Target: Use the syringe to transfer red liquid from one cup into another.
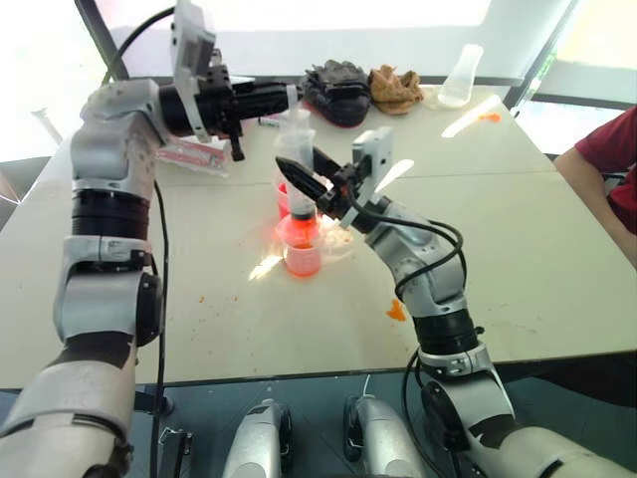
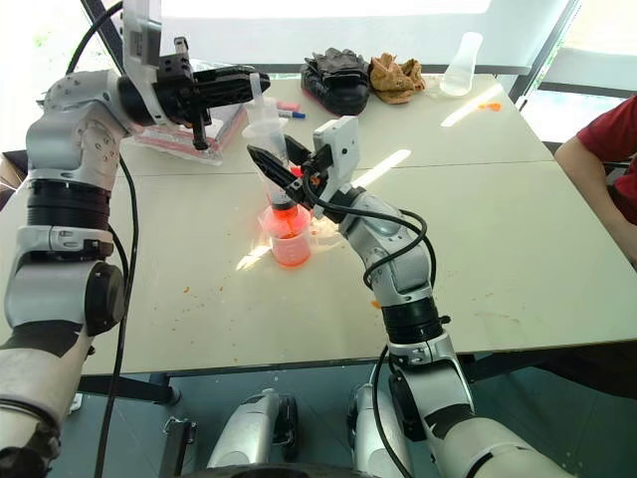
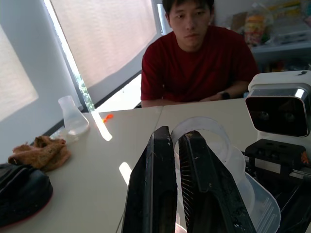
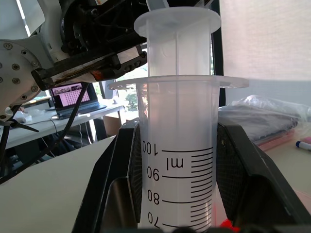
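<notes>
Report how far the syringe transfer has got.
Done: the right gripper is clamped on the syringe barrel, held upright with its tip down in a cup of red liquid. In hand: the left gripper has shut at the plunger top. Left: which cup this is is unclear.

silver-grey jointed arms with black bands and looping black cables; each gripper has two black fingers; white camera boxes at the wrists.
</notes>
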